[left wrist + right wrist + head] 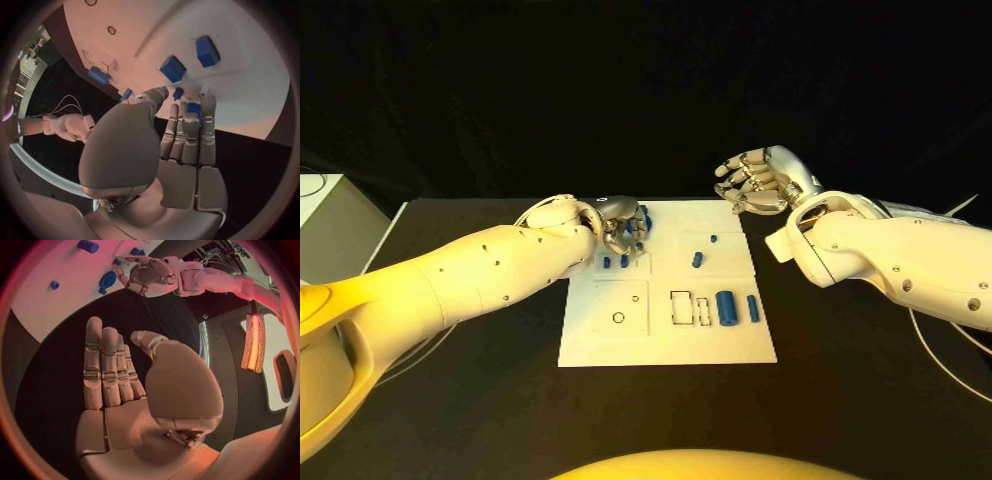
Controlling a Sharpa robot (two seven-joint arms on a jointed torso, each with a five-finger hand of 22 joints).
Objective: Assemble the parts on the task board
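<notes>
Task board [668, 335] under left hand [623, 225], perhaps pinching a blue part [192, 107]; right hand [134, 385] empty, fingers straight.

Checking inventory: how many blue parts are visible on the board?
8 blue parts: four by the left hand, two mid-board, two near the board's right edge; the hand may hide more.

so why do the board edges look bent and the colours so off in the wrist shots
Fisheye: in the left wrist view the task board edge curves and pinkish light washes over it; the right wrist view is redder still. In the head view the left hand shades the board's far corner.
</notes>
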